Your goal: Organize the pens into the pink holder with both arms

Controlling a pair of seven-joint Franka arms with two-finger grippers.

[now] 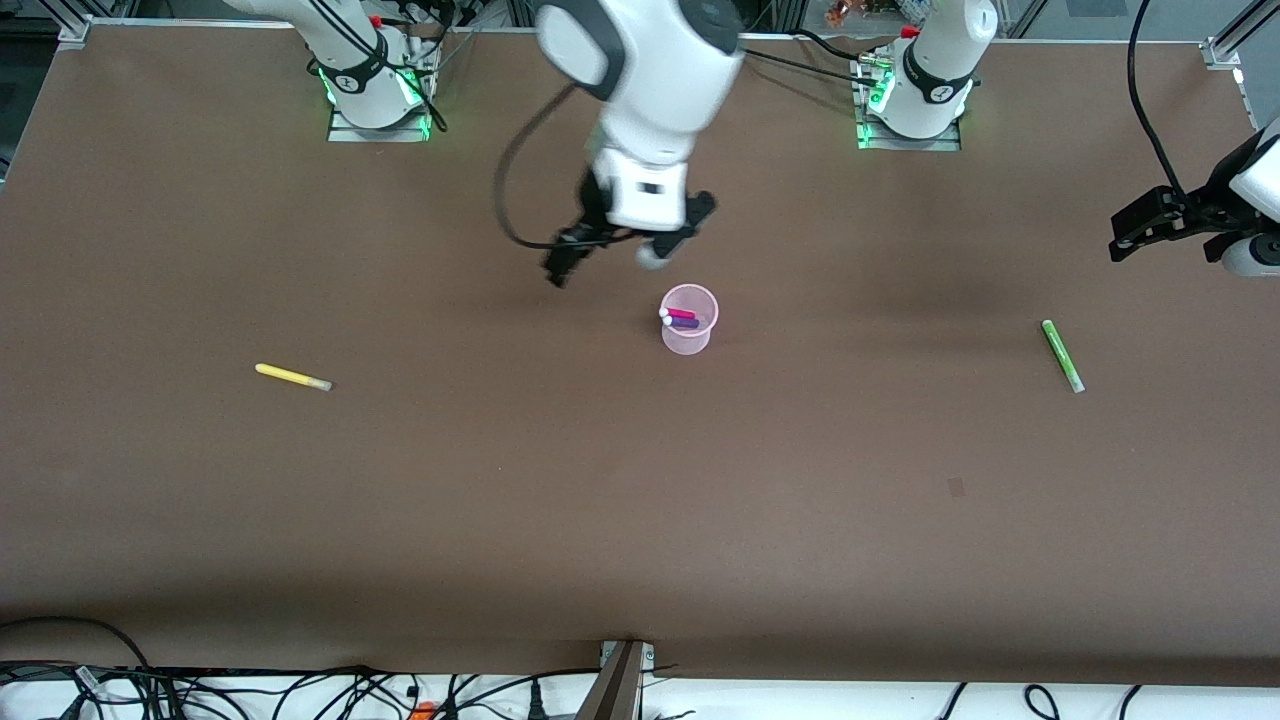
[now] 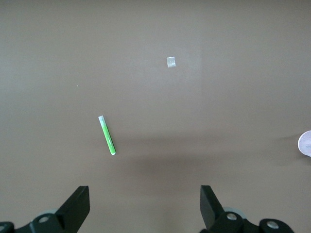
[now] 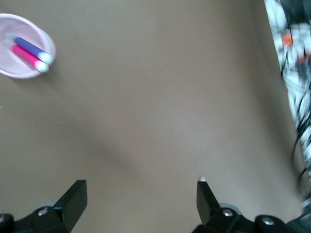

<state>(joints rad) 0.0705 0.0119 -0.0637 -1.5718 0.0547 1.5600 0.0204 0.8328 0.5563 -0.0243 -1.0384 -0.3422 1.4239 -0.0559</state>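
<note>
Two slim marker pens, magenta and purple, stand in the translucent pink plastic cup.
Right gripper above it, left gripper over the green pen: both spread, empty. Yellow pen lies toward the right arm's end.

Pink holder cut off by left wrist view's edge.

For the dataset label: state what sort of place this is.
Likely a robotics lab bench: two white arms bolted along the brown table, loose cables at its edge, and marker pens with a pink holder as test props.
</note>
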